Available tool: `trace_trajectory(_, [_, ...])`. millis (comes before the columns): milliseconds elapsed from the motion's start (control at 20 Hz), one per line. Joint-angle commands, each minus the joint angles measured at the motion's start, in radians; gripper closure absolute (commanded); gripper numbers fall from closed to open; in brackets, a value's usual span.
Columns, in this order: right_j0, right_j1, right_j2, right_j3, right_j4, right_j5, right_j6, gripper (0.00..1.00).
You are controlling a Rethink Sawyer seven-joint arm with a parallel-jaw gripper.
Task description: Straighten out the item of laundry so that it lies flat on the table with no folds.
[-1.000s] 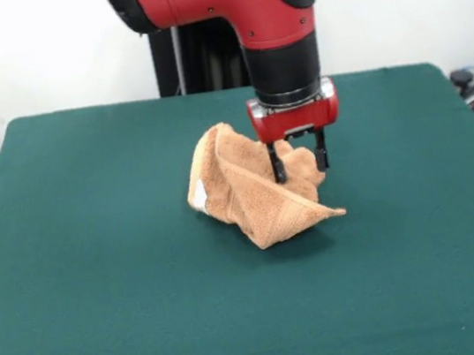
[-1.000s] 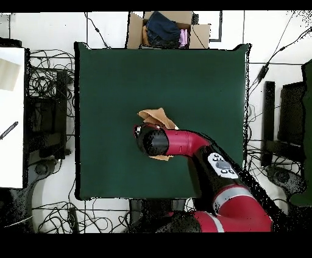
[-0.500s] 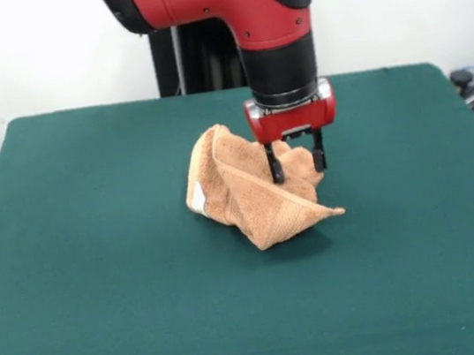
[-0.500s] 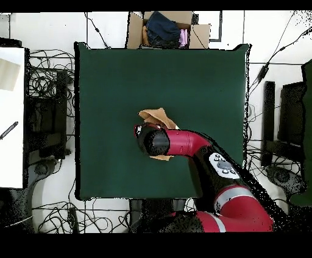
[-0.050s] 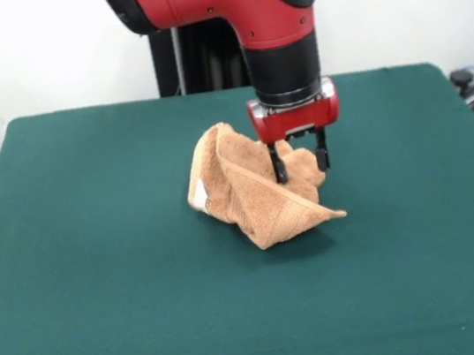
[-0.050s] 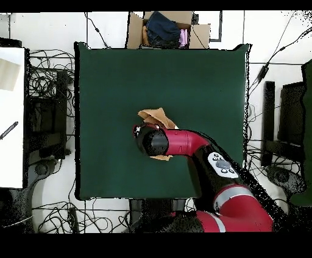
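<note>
Towel [image 5: 253, 195]: orange-tan terry, crumpled in a folded heap near the centre of the green table [image 5: 100, 278]; white tag at its 9 o'clock edge. Hand [image 5: 299, 164]: fingers apart, tips at the heap's 2 o'clock side, straddling a raised fold without clamping it.

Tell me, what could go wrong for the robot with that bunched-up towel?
The open black gripper sits at the top of the crumpled orange-tan terry towel. It might pinch several layers together, so lifting may keep the folds. It may also drag the whole bundle across the dark green felt table instead of spreading it.
</note>
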Motion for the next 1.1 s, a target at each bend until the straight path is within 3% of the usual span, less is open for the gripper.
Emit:
trace_trajectory(50, [-0.004, 0.001, 0.046, -0.041, -0.052, 0.092, -0.001, 0.0])
trace_trajectory(500, [0.03, -0.106, 0.046, -0.052, -0.003, 0.236, 0.004, 0.0])
trace_trajectory(1100, [0.026, -0.115, 0.062, -0.063, -0.018, 0.259, 0.018, 0.0])
